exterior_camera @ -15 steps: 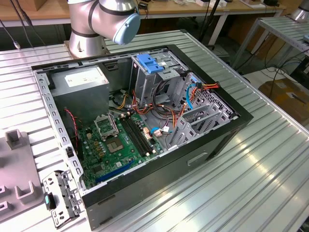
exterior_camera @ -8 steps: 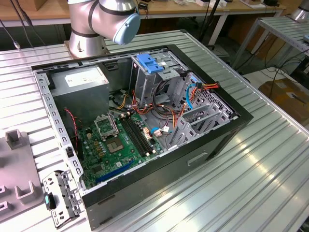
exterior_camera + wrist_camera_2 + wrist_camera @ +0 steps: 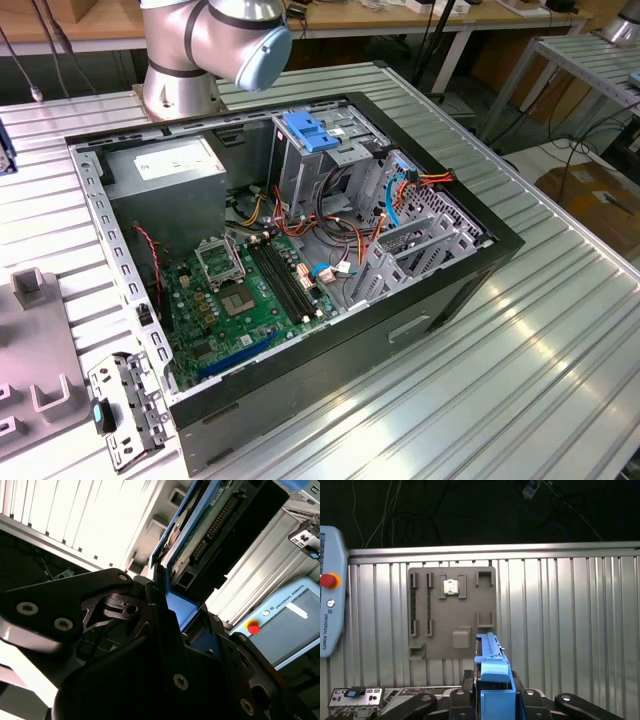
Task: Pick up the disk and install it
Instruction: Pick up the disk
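In both wrist views my gripper [image 3: 492,692] [image 3: 176,611] is shut on the disk. In the first wrist view the disk [image 3: 492,667] stands on edge between the black fingers, its bright blue carrier rail facing the camera. The second wrist view shows the disk [image 3: 210,527] from its underside, with a green circuit board and a row of connector pins framed by blue rails. It is held in the air above the ribbed metal table [image 3: 560,630]. In the exterior view the arm's base and elbow [image 3: 215,40] stand behind the open computer case [image 3: 300,250].
The case holds a green motherboard [image 3: 250,290], a tall grey drive cage with a blue latch [image 3: 312,130], a grey box with a white sticker [image 3: 170,175] and loose cables. A grey fixture plate [image 3: 452,612], a metal bracket [image 3: 125,410] and a control pendant with a red button [image 3: 327,580] lie on the table.
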Tool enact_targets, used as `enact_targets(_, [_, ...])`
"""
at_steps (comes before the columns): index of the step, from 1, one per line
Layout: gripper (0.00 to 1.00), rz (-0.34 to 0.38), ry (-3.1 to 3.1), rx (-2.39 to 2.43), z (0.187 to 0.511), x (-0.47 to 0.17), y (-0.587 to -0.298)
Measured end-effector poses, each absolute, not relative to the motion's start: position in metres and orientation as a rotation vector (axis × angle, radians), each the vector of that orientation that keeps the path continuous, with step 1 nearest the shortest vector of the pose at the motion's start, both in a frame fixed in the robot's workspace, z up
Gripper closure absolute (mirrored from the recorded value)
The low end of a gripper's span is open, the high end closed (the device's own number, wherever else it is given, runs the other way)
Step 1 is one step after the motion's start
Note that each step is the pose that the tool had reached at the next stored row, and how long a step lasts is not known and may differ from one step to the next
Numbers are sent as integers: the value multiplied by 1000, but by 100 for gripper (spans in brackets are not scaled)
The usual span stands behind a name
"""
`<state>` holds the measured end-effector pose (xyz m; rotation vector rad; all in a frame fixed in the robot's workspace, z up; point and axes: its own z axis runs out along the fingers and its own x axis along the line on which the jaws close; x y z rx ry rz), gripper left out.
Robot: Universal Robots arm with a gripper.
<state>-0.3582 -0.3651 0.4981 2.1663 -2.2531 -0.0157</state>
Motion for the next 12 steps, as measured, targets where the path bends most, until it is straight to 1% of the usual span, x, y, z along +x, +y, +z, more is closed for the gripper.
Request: enact_targets(12, [63, -16, -2253, 2166, 498, -328, -366])
